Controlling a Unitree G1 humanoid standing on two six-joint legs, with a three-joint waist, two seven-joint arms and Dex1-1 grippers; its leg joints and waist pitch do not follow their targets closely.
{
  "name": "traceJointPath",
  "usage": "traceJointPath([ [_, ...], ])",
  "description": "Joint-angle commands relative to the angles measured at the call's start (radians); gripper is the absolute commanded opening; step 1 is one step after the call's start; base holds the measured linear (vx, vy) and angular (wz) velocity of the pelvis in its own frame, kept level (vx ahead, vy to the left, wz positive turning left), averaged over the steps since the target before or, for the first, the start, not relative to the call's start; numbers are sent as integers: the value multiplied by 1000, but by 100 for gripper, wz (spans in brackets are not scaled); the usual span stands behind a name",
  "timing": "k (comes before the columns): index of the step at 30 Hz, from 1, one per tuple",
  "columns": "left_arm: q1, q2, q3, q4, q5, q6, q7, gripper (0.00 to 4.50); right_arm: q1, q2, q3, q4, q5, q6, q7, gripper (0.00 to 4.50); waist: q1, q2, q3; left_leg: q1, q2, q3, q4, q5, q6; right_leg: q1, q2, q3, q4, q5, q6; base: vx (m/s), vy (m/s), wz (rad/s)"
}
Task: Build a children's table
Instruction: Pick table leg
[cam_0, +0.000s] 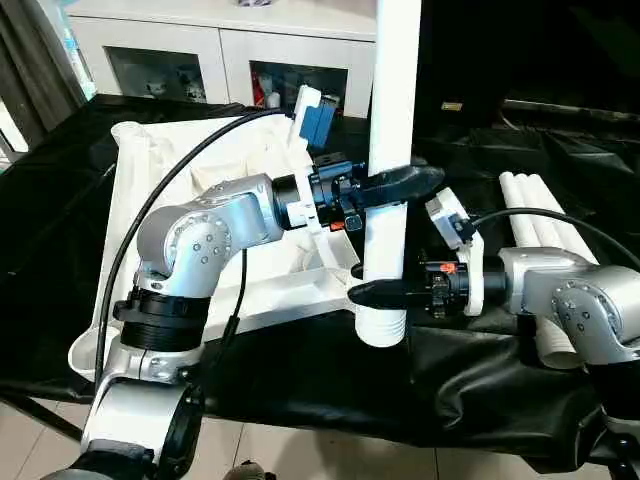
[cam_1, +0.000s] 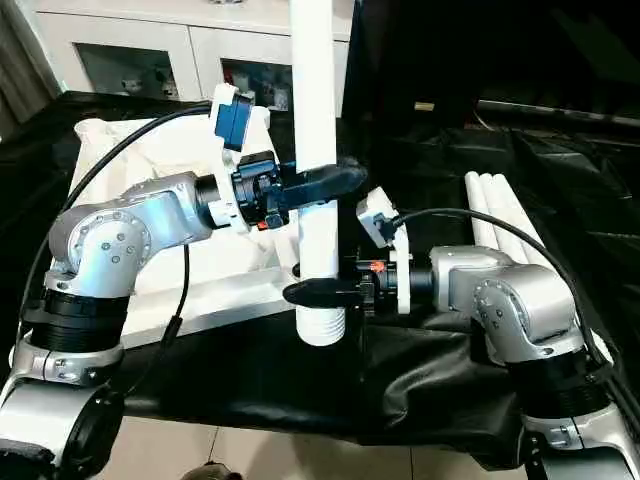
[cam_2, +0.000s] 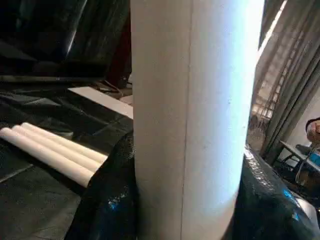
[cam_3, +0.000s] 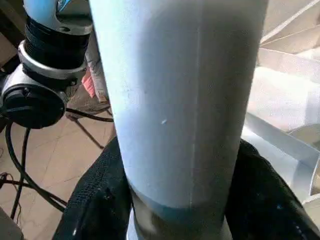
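One white tube leg (cam_0: 392, 90) of the children's table stands upright above the black-draped table, threaded end (cam_0: 380, 328) down. My left gripper (cam_0: 415, 183) is shut on its middle, reaching in from the left. Lower down, just above the thread, my right gripper (cam_0: 365, 291) clasps the same leg from the right. In the right wrist view the black fingers (cam_3: 95, 200) press against both sides of the leg (cam_3: 175, 100). The white table top (cam_0: 150, 160) lies underside up behind my left arm.
Three more white legs (cam_0: 545, 220) lie side by side on the black cloth at the right. A white cabinet (cam_0: 200, 50) stands behind the work table. The table's front edge runs just below my forearms, with tiled floor beneath.
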Motion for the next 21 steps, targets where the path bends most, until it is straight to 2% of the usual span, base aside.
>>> traceJointPath([
  [1, -8, -2, -4, -5, -9, 31, 0, 255, -2, 5, -16, -2, 1, -6, -19, 196, 1, -15, -77, 18, 62, -22, -57, 3, 50, 47, -89, 48, -63, 94, -267, 0, 0, 0],
  [4, -13, -11, 20, 13, 4, -22, 14, 274, 2, 26, -26, 2, -5, -16, -47, 194, 3, -8, -77, 19, 63, -24, -58, 5, 48, 47, -90, 48, -63, 97, -271, 0, 0, 0],
  [5, -13, -12, 22, 14, 9, -36, 14, 288, 2, 29, -27, 3, -6, -17, -52, 194, 2, -10, -77, 19, 62, -23, -58, 2, 48, 46, -89, 48, -65, 97, -269, 0, 0, 0],
  [6, -14, -21, 41, 22, 13, -64, 33, 297, 3, 42, -36, 8, -8, -25, -69, 193, 2, -4, -77, 19, 63, -24, -59, -6, 41, 47, -90, 48, -65, 100, -271, 0, 0, 0],
  [7, -14, -28, 56, 26, 18, -95, 46, 296, 4, 53, -44, 12, -8, -31, -84, 193, 2, -5, -78, 19, 64, -25, -59, -10, 36, 49, -90, 47, -64, 112, -276, 0, 0, 0],
  [9, -22, -66, 129, 46, -29, -139, 72, 296, 2, 82, -77, 22, -4, -47, -125, 193, 1, -5, -78, 18, 63, -24, -59, -12, 33, 49, -91, 48, -65, 124, -280, 0, 0, 0],
  [11, -42, -116, 236, 86, -108, -185, 124, 296, -2, 114, -111, 33, 3, -64, -166, 193, 4, -4, -79, 18, 61, -24, -57, -24, 26, 51, -93, 47, -63, 138, -297, 0, 0, 0],
  [12, -51, -148, 313, 108, -172, -217, 161, 296, -1, 145, -142, 46, 0, -88, -213, 193, 5, -4, -79, 17, 60, -25, -58, -30, 24, 52, -93, 46, -63, 141, -302, 0, 0, 0],
  [14, -54, -157, 338, 113, -194, -226, 171, 296, -1, 157, -152, 51, -1, -93, -234, 193, 5, -6, -80, 19, 60, -26, -59, -32, 27, 53, -91, 45, -63, 139, -297, 0, 0, 0],
  [16, -31, -158, 373, 88, -250, -217, 175, 296, 7, 200, -174, 53, -14, -140, -293, 193, 5, -8, -79, 20, 60, -25, -60, -22, 30, 50, -90, 45, -62, 140, -291, 0, 0, 0],
  [18, 10, -124, 352, 47, -206, -212, 164, 296, 8, 240, -197, 65, -36, -180, -365, 193, 4, -5, -79, 19, 64, -26, -62, -15, 28, 46, -92, 45, -59, 135, -281, 0, 0, 0],
  [19, 36, -78, 307, 32, -118, -208, 164, 296, 8, 247, -201, 77, -65, -209, -400, 193, 2, -4, -78, 21, 65, -26, -63, -16, 30, 44, -90, 45, -61, 128, -274, 0, 0, 0],
  [20, 44, -64, 292, 30, -91, -207, 166, 296, 8, 249, -202, 80, -76, -217, -411, 193, 2, -8, -78, 22, 66, -27, -64, -7, 29, 44, -89, 46, -59, 109, -248, 0, 0, 0],
  [21, 59, -31, 255, 25, -30, -220, 162, 296, 8, 249, -200, 90, -101, -234, -431, 193, 0, -3, -75, 25, 65, -25, -67, -17, 17, 40, -87, 46, -65, 76, -227, 0, 0, 0],
])
